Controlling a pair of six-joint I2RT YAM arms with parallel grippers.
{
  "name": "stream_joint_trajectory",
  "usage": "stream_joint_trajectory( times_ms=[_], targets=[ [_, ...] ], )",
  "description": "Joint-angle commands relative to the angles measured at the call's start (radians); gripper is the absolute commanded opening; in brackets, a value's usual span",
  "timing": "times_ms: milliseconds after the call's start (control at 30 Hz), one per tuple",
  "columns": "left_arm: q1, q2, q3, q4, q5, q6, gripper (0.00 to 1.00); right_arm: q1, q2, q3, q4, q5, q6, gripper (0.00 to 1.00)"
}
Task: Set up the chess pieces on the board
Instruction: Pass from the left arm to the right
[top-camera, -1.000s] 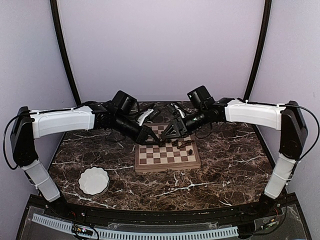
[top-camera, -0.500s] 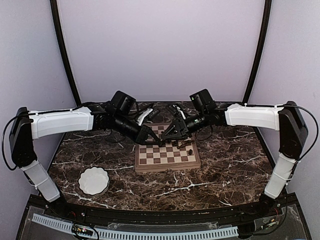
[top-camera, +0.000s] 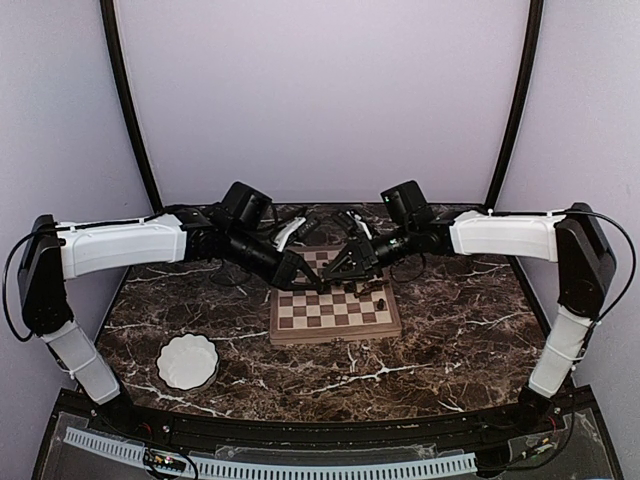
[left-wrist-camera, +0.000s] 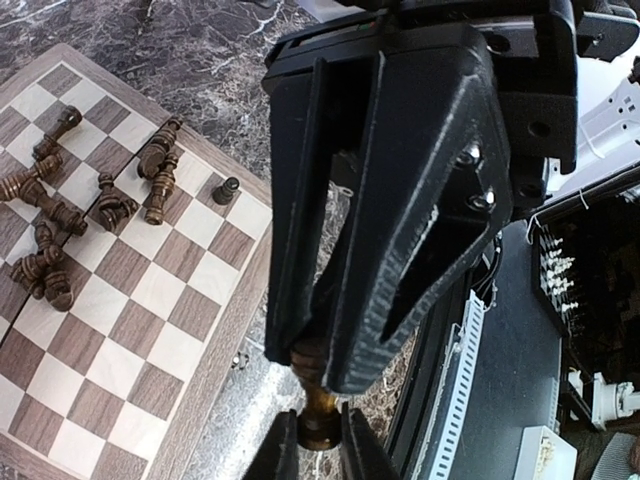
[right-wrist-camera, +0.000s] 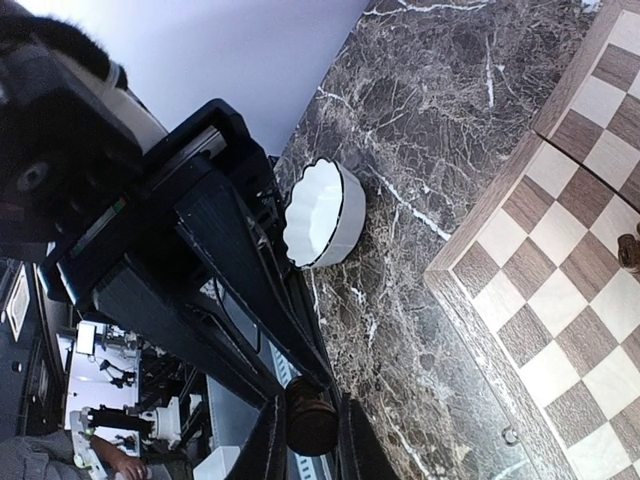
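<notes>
**Brown chessman (left-wrist-camera: 318, 402) gripped at both ends**

White scalloped bowl (top-camera: 187, 361) sits at lower left on the marble table (top-camera: 460, 330). Beside it, the left gripper (top-camera: 303, 279) clamps the chessman's upper part and the right gripper (top-camera: 330, 274) pinches its base. They meet over the middle of the board (top-camera: 335, 335) in the top view. Other chess pieces (left-wrist-camera: 60, 210) lie toppled on the squares, with one pawn (left-wrist-camera: 229, 189) upright.
</notes>
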Motion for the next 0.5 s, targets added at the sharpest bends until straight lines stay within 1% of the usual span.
stream_joint_trajectory(
  times_ms=[0, 33, 67, 100, 133, 167, 200, 233, 267, 300, 367, 467],
  targets=[
    [-0.006, -0.072, -0.017, 0.081, -0.058, -0.018, 0.25, -0.015, -0.009, -0.049, 0.137, -0.058, 0.095, 0.03],
    [-0.007, -0.094, -0.032, 0.111, -0.09, -0.023, 0.29, -0.027, -0.016, -0.071, 0.204, -0.065, 0.147, 0.03],
    [-0.007, -0.11, -0.063, 0.135, -0.108, -0.037, 0.35, -0.04, -0.023, -0.091, 0.269, -0.071, 0.202, 0.03],
    [-0.01, -0.151, -0.085, 0.211, -0.151, -0.045, 0.38, -0.053, -0.028, -0.109, 0.335, -0.079, 0.255, 0.03],
    [-0.012, -0.178, -0.148, 0.263, -0.177, -0.067, 0.43, -0.064, -0.031, -0.123, 0.392, -0.086, 0.307, 0.03],
    [-0.017, -0.234, -0.18, 0.382, -0.233, -0.08, 0.45, -0.078, -0.03, -0.136, 0.453, -0.092, 0.352, 0.03],
    [-0.02, -0.259, -0.255, 0.444, -0.261, -0.106, 0.49, -0.085, -0.03, -0.144, 0.516, -0.099, 0.394, 0.03],
    [-0.023, -0.301, -0.289, 0.568, -0.316, -0.121, 0.5, -0.094, -0.029, -0.15, 0.554, -0.104, 0.428, 0.02],
    [-0.024, -0.316, -0.341, 0.62, -0.37, -0.148, 0.52, -0.102, -0.025, -0.158, 0.597, -0.11, 0.462, 0.02],
    [-0.026, -0.332, -0.36, 0.697, -0.389, -0.159, 0.53, -0.11, -0.024, -0.165, 0.645, -0.113, 0.501, 0.02],
    [-0.026, -0.324, -0.386, 0.773, -0.409, -0.182, 0.54, -0.124, -0.018, -0.191, 0.761, -0.117, 0.591, 0.02],
    [-0.029, -0.288, -0.379, 0.812, -0.397, -0.198, 0.55, -0.141, -0.005, -0.225, 0.926, -0.116, 0.722, 0.02]
  ],
)
